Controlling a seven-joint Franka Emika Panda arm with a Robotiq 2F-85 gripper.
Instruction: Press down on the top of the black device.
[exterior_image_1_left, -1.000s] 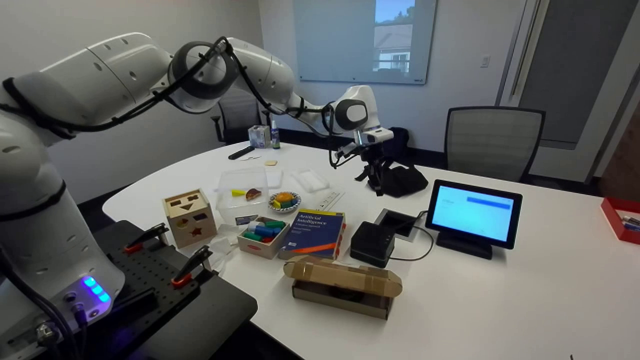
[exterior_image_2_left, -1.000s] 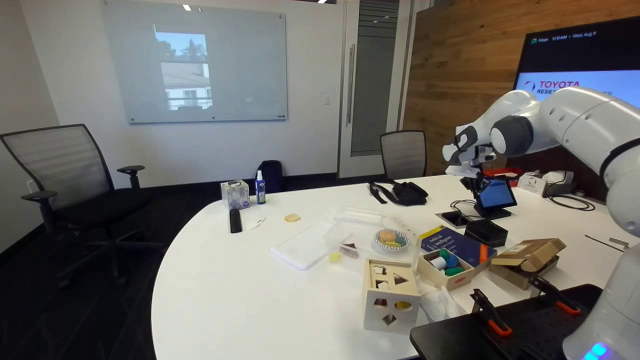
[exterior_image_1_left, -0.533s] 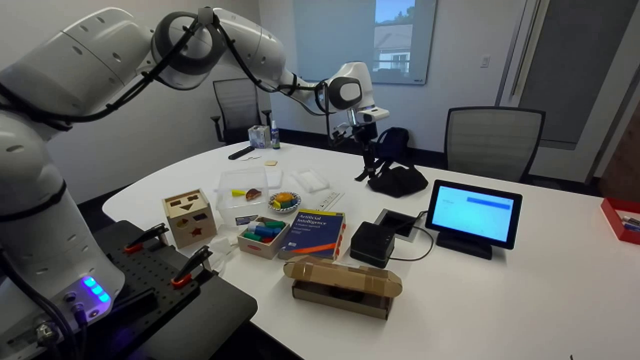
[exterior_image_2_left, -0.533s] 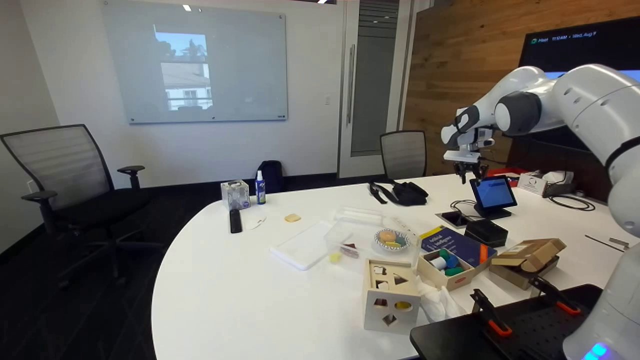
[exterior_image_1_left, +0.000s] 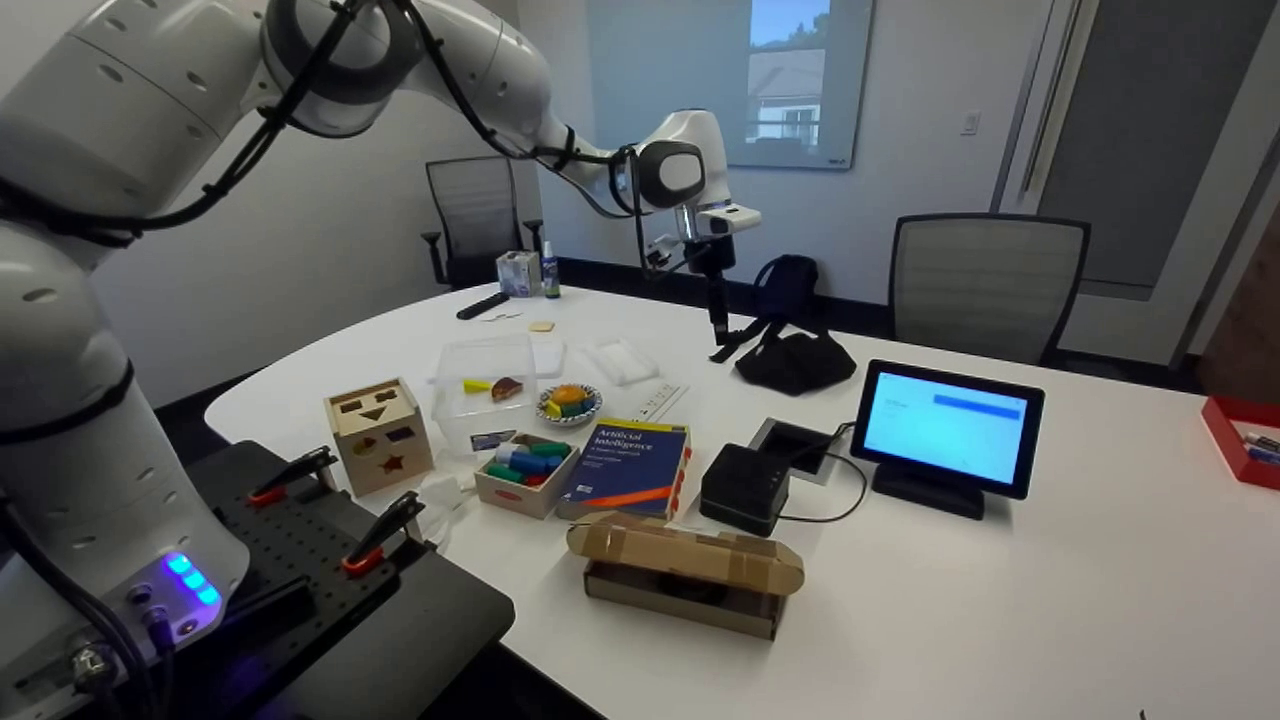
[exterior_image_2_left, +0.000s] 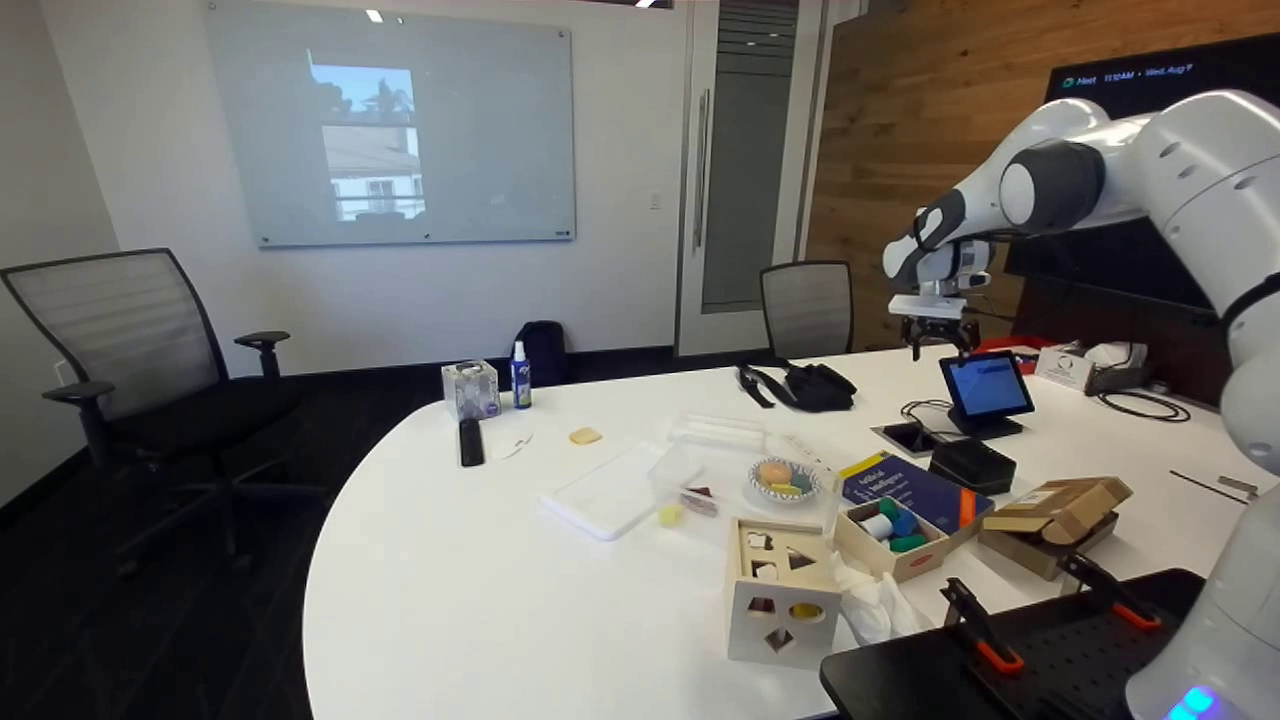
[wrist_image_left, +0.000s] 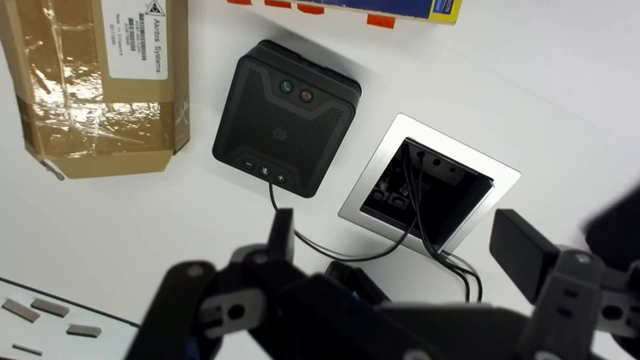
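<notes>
The black device, a low squarish box with small buttons on its flat top, lies on the table in the wrist view, up and to the left of my fingers. A cable leaves its lower edge. Both exterior views show it too, beside the book. My gripper is open, its fingers wide apart with only tabletop, cables and part of the recessed socket seen between them. In an exterior view the gripper hangs in the air well above the table, apart from the device and near the tablet.
A metal-framed table socket with cables sits beside the device. The lit tablet stands close by. Around the device are a blue book and a cardboard box. A black bag lies toward the far edge.
The gripper has risen and drawn back toward the robot base. Its jaws have spread open over the last second. The black device and the things around it have stayed in place.
</notes>
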